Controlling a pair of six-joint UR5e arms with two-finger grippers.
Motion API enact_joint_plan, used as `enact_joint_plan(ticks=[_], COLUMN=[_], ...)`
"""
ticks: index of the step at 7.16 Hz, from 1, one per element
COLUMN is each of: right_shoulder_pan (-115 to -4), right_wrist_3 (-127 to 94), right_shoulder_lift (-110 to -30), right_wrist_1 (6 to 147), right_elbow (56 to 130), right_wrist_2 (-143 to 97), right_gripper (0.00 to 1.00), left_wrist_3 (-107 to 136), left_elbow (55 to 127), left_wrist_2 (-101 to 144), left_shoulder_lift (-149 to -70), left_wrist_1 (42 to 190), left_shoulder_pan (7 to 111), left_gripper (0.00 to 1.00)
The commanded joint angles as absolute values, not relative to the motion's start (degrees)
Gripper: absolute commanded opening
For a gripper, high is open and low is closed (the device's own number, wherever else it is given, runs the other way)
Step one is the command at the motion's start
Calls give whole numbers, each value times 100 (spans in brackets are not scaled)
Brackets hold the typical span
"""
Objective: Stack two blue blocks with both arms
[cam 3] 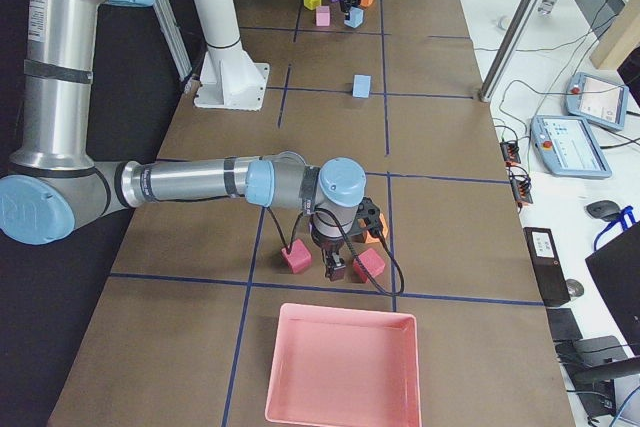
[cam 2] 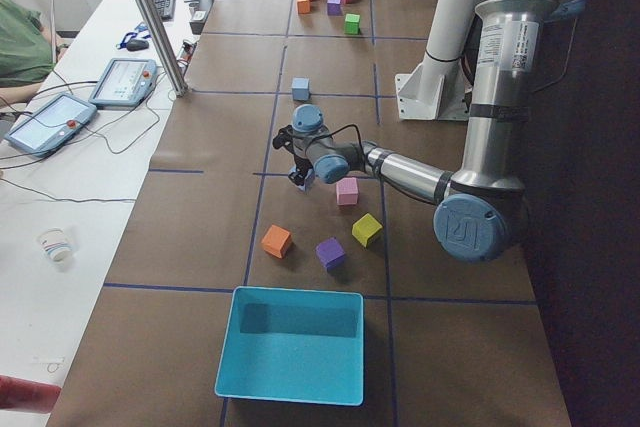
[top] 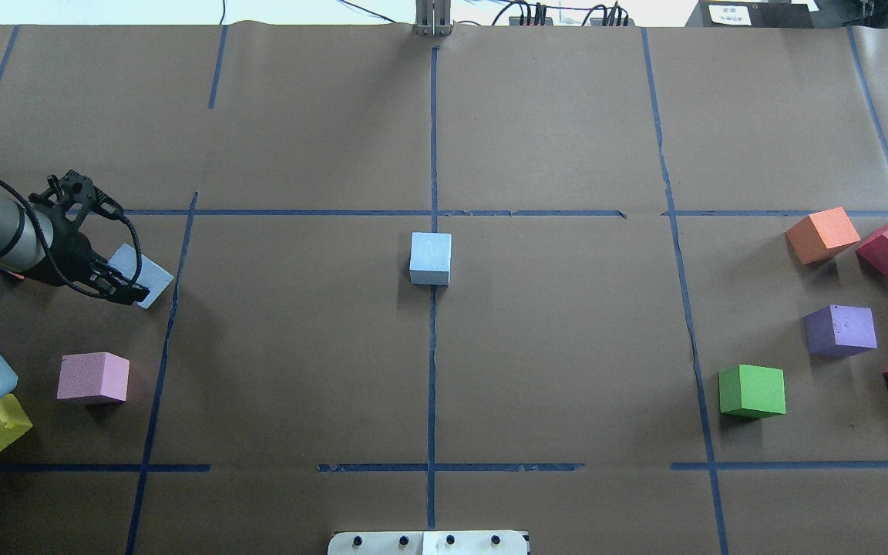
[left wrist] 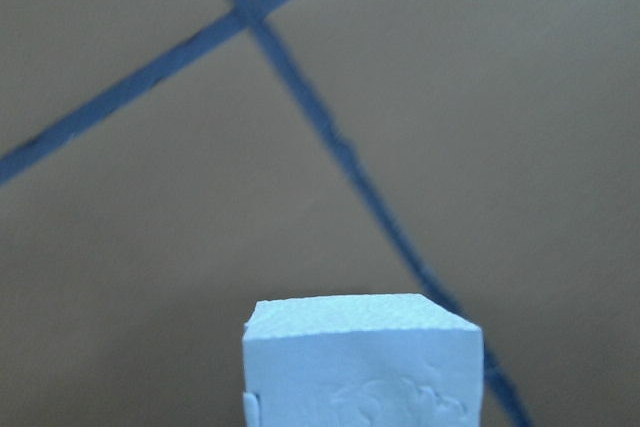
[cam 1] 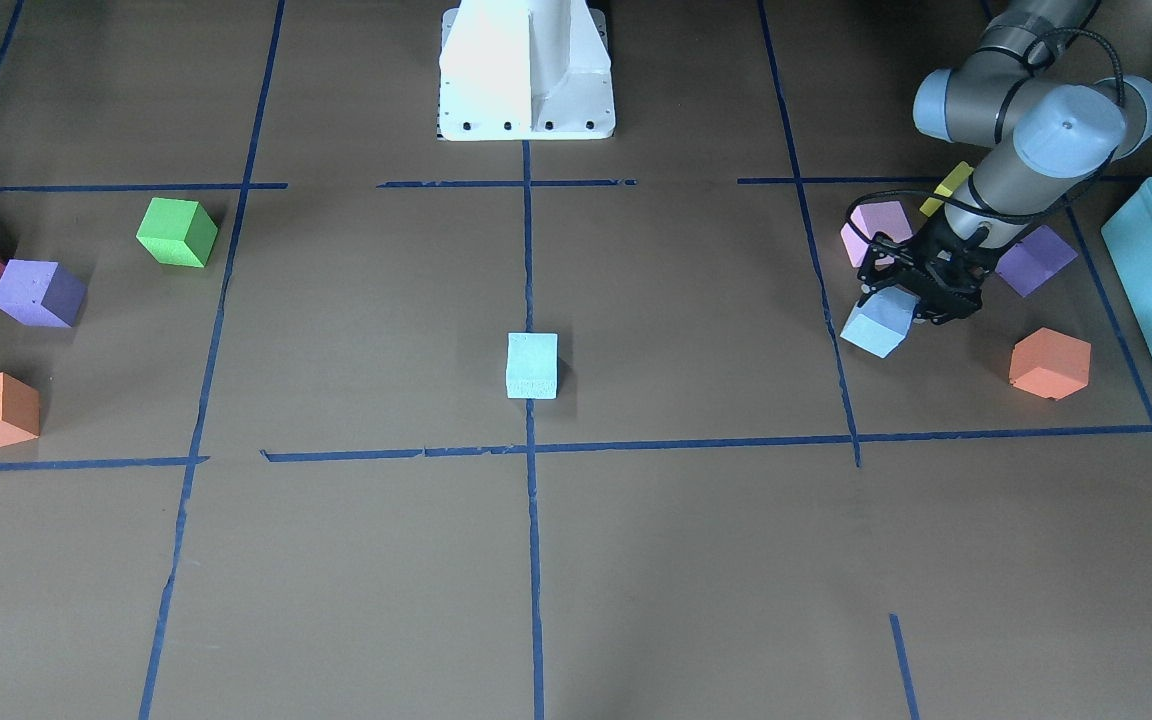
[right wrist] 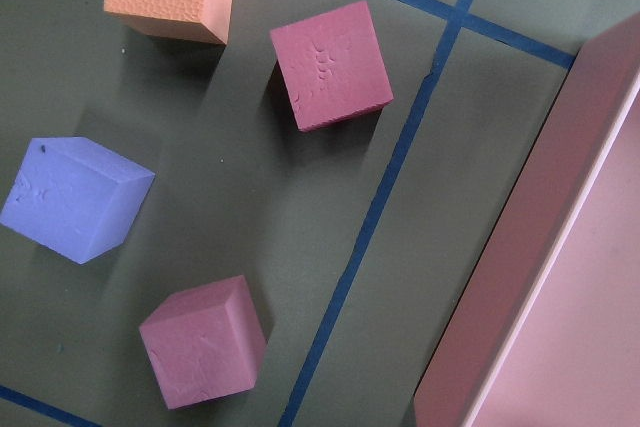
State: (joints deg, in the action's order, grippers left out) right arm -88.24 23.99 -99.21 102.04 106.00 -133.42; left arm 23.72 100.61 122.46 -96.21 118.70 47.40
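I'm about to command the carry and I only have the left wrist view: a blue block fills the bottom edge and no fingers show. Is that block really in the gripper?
Observer: Yes. In the front-facing view the left gripper is closed on the held blue block, which sits tilted.
Operator: Where is the other one?
Observer: The second blue block stands alone on the centre tape line at mid-table, to the robot's right of your gripper.
Operator: And the right arm?
Observer: The right gripper hangs over the red cubes beside the pink tray, far from both blue blocks. It is open.
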Motion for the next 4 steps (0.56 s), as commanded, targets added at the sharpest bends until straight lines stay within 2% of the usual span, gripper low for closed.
enact_joint_plan(ticks=[1, 2, 4], right_shoulder_pan=[-8824, -8824, -8824], right_wrist_3=[2399, 2391, 2391], right_shoulder_lift=[-9914, -9914, -9914], right_wrist_1=[10204, 10204, 10204], right_elbow=[10600, 10600, 10591], right_wrist_2=[-13342, -13342, -13342], right_gripper=[100, 100, 100], left_wrist_3=[2853, 3396, 4819], left_elbow=[10747, 10636, 9762], left_wrist_2=[12121, 11842, 11349], left_shoulder_lift=[-10899, -11812, -13123], left_wrist_1=[9540, 8614, 8508], left_shoulder_pan=[4729, 4459, 3798], left_gripper=[38, 39, 41])
